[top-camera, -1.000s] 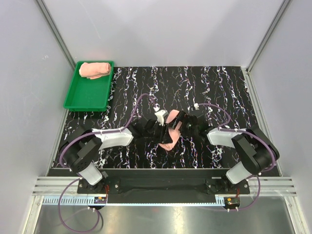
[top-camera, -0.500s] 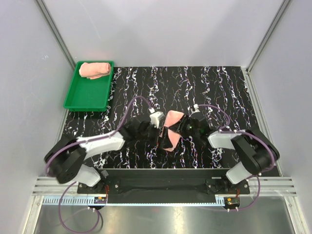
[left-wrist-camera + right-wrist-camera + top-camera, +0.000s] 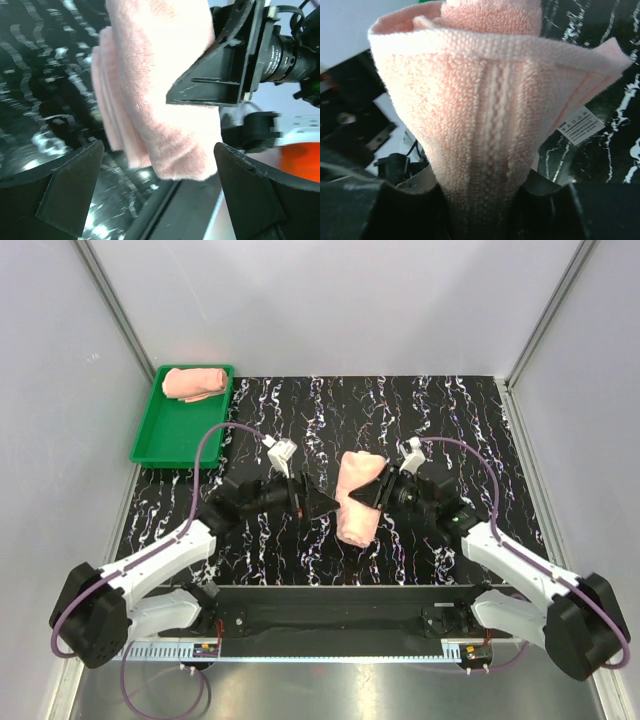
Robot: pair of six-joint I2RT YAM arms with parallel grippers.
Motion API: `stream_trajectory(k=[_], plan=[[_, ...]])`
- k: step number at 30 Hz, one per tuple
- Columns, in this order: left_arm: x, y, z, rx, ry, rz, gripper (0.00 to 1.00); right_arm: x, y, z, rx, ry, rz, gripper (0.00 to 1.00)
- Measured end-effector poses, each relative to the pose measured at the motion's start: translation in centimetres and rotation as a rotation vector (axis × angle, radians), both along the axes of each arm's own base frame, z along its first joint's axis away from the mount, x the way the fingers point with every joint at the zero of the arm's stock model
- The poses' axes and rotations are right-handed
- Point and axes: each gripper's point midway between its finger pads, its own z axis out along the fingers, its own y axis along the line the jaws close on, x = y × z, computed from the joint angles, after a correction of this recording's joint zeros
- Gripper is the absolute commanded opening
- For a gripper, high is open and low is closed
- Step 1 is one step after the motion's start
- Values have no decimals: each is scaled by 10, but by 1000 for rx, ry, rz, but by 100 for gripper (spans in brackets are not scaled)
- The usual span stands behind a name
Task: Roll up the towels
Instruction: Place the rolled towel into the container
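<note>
Right gripper pinches half-rolled towel between fingers, loose layers hanging past them. Left gripper spread, empty, just beside. Risk: single pinch slips, roll unwinds. Other towel in green tray, well apart.

The left arm and right arm extend forward and inward, wrists facing each other. The left gripper has its jaws spread wide, gripping nothing. The right gripper is clamped on the towel.
</note>
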Motion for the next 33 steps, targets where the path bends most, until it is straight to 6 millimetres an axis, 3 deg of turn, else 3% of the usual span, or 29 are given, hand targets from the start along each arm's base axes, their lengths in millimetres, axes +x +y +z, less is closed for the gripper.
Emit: stream_trajectory(k=[7,14,28,30,31,33], plan=[[6,-25,1,-124,70,-53,99,-13,1,59,57,-93,52,14],[4,-35,15,-211,71,-98,99,-18,1,74,100,-104,62,15],[-1,-38,45,-387,27,-177,98,-22,21,105,324,-116,147,16],[-2,-38,47,-394,26,-181,88,-23,22,106,341,-117,151,17],[-2,-38,49,-399,25,-186,69,-23,22,107,348,-118,153,17],[-6,-39,54,-417,19,-207,43,-22,22,107,351,-122,150,17]])
